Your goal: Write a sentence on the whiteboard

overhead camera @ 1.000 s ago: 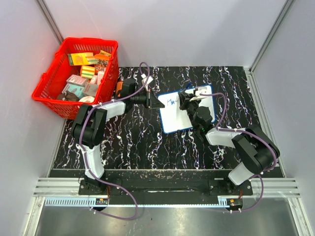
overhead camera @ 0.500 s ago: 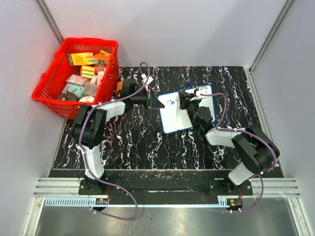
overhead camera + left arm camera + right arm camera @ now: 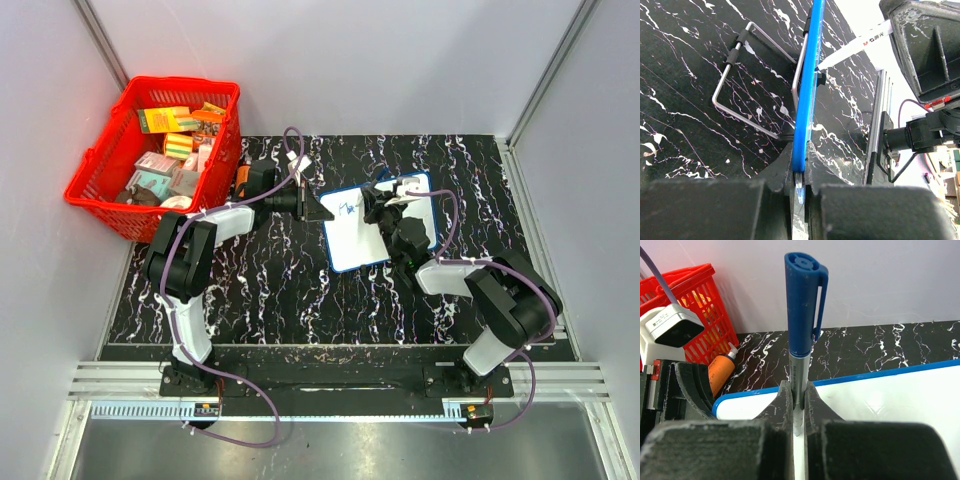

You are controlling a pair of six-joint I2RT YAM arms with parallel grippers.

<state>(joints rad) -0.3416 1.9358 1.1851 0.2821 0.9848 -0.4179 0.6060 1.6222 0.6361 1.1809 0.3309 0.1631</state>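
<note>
Sitting right of the red basket (image 3: 112, 207), the whiteboard (image 3: 360, 245) bears a few blue marks (image 3: 348, 208); the left gripper (image 3: 322, 212) pinches its rim nearest the basket, and the right gripper (image 3: 385, 205) clamps a blue-capped marker (image 3: 802, 315) over it.

Black marbled table (image 3: 300, 290): whiteboard (image 3: 355, 250) centre-far, red basket (image 3: 185, 83) at far-left corner, orange tube (image 3: 241, 176) beside basket.

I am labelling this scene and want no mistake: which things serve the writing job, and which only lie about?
For the job: flat white whiteboard with blue rim, clamped by the left fingers; blue-capped white marker pen, clamped by the right fingers; blue handwriting on the board.
Lying about: red plastic basket of boxes; orange tube beside it.
</note>
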